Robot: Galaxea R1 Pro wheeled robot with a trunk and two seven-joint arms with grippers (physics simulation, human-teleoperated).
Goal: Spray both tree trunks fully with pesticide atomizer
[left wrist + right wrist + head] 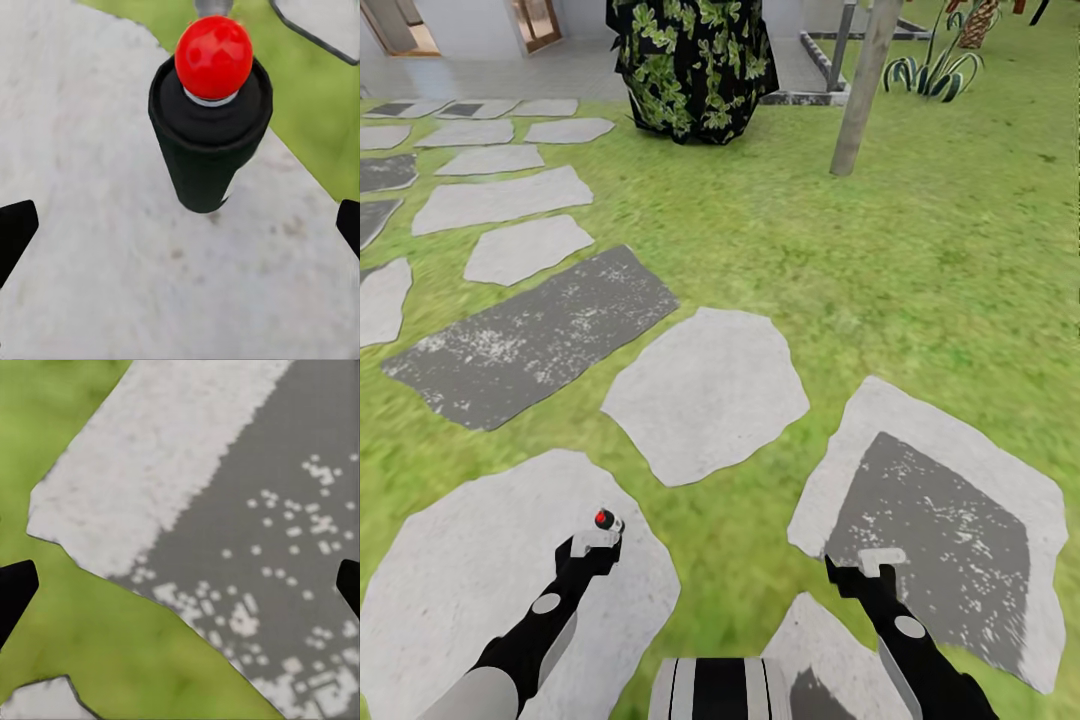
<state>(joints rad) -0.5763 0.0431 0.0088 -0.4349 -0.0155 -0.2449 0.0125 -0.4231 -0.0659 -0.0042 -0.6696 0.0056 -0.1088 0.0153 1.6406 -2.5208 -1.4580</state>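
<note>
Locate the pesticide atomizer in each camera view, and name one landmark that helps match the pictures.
Head view: pesticide atomizer, red cap at the left gripper's tip, lower left.
Left wrist view: atomizer at centre, over the pale stepping stone.
Right wrist view: grass and a dark-patched stepping stone.
Shared landmark: the pale stepping stone beneath the atomizer.

The tree trunk (867, 85) ran out past the top edge of the head view, so its leaves could not be seen. The dark leafy bush (692, 65) was also cut off at the top. In the left wrist view, the black sprayer (210, 131) with its red knob hid the paving stone (97, 247) behind it, and only the tips of the gripper's fingers (15, 229) entered at the side edges.
</note>
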